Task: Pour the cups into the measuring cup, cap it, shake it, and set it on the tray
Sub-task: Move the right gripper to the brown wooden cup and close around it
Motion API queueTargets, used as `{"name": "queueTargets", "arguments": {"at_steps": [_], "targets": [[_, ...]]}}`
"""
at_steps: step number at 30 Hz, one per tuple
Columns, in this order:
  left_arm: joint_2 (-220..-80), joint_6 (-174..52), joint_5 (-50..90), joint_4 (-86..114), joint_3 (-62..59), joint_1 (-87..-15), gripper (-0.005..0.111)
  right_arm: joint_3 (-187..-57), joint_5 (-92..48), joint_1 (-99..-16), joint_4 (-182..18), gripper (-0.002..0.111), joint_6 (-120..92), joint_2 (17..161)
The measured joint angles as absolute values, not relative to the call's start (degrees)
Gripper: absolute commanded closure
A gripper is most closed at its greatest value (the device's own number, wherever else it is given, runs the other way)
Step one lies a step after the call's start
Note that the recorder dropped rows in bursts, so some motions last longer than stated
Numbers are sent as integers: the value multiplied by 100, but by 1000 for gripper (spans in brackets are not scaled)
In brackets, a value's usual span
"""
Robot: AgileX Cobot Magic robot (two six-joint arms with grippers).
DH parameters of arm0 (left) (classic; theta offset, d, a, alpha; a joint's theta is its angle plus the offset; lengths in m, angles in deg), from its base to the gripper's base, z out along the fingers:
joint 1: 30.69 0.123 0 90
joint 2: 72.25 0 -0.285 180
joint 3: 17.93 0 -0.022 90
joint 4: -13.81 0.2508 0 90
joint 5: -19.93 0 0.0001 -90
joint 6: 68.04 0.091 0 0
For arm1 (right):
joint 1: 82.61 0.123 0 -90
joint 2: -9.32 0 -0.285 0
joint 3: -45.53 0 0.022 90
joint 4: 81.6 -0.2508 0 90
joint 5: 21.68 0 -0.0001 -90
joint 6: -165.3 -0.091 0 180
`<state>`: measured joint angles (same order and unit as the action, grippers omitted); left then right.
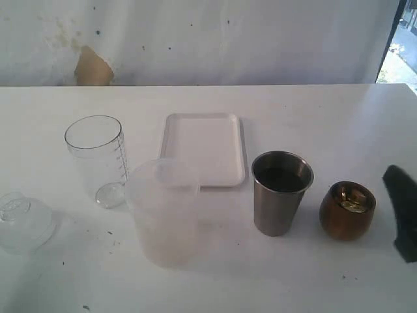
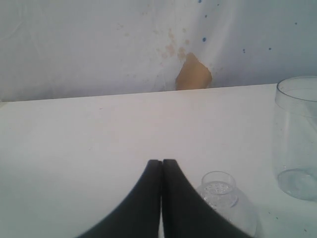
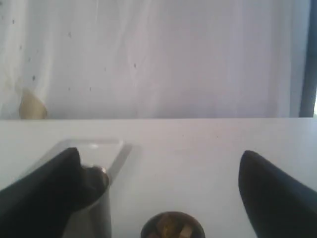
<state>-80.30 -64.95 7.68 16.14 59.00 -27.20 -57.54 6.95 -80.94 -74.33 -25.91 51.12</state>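
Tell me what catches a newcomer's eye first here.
The frosted tub stands front and centre, overlapping the white tray behind it. To its right stand the steel tumbler and the bronze cup, with the right arm's open fingers well higher than the cup, not touching.

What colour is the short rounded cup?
The rounded cup is brown-bronze; exterior view shows it best.
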Motion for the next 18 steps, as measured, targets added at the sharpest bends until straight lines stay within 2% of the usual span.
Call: {"name": "queueTargets", "arguments": {"at_steps": [2, 6, 12, 18], "targets": [[-8030, -6495, 768, 1614, 5900, -2720, 106, -5754, 950, -8094, -6674, 29, -2285, 6030], [-8030, -6495, 768, 1614, 5900, -2720, 106, -5754, 1865, -8094, -6607, 29, -1790, 7465], [-8030, -6495, 768, 1614, 5900, -2720, 106, -5744, 2840, -8094, -7838, 29, -1470, 8726], [-8030, -6495, 768, 1614, 5900, -2720, 106, -5881, 3550, -8094, -7669, 29, -1411, 9999]]}}
